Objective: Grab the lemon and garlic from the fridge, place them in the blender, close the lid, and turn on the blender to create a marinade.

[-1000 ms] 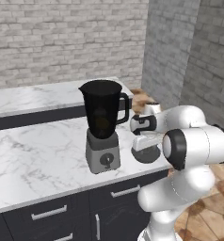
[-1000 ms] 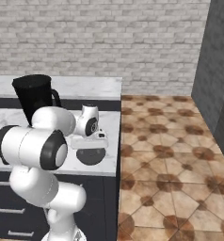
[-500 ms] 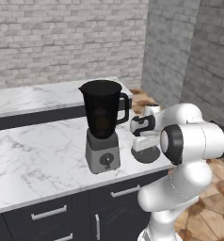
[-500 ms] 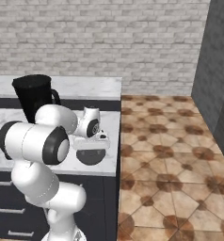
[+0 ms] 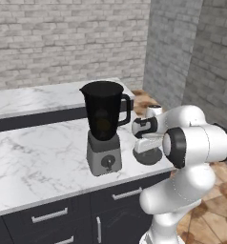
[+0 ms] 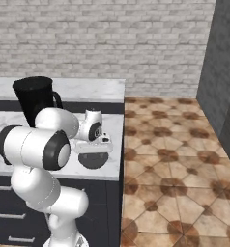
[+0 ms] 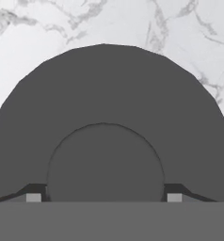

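With the two-finger gripper [image 7: 103, 197] spread wide astride the raised centre of the flat round dark grey lid [image 7: 104, 108] at mid-frame, risks skidding it across marble if closed off-centre.

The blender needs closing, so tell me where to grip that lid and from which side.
Grip the raised round centre knob of the lid, coming straight down from above. The lid lies flat on the marble counter right of the blender, too low at its rim to pinch. In the hand view, the fingertips already stand on either side of the knob.
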### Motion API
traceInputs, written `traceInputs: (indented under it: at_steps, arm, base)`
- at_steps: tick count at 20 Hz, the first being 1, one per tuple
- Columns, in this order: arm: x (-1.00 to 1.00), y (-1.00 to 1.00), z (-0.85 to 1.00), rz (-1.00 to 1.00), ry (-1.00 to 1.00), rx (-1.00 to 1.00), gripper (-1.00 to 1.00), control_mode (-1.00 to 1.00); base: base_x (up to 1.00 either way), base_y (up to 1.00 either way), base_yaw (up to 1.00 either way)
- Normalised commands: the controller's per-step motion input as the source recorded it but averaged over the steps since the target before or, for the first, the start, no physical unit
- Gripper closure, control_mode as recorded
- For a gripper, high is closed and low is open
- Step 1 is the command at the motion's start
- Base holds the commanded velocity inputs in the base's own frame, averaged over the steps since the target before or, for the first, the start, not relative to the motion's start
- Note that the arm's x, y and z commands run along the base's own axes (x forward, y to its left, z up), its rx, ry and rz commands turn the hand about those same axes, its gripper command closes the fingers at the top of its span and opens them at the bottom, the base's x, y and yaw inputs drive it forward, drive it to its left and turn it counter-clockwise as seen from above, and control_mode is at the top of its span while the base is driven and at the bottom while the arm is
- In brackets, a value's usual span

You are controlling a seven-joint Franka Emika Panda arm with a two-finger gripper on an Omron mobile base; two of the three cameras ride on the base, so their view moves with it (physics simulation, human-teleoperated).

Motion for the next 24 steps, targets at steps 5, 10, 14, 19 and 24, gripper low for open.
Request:
traceInputs:
  at_steps: [5, 10, 14, 19, 24]
  arm:
    - [-0.19, -0.25, 0.34, -0.06, 0.0, 0.02, 1.0, -1.0]
    - [-0.21, -0.18, 0.97, -0.08, -0.05, 0.01, 1.0, -1.0]
    - [-0.12, 0.0, 1.0, -0.05, -0.15, 0.0, 1.0, -1.0]
    - [-0.23, -0.04, 1.0, -0.03, -0.19, 0.0, 1.0, -1.0]
    - [-0.01, 0.01, 1.0, 0.0, -0.17, 0.0, 1.0, -1.0]
  base:
    - [0.0, 0.0, 0.0]
    - [0.0, 0.0, 0.0]
    - [0.0, 0.0, 0.0]
    - [0.0, 0.0, 0.0]
    - [0.0, 0.0, 0.0]
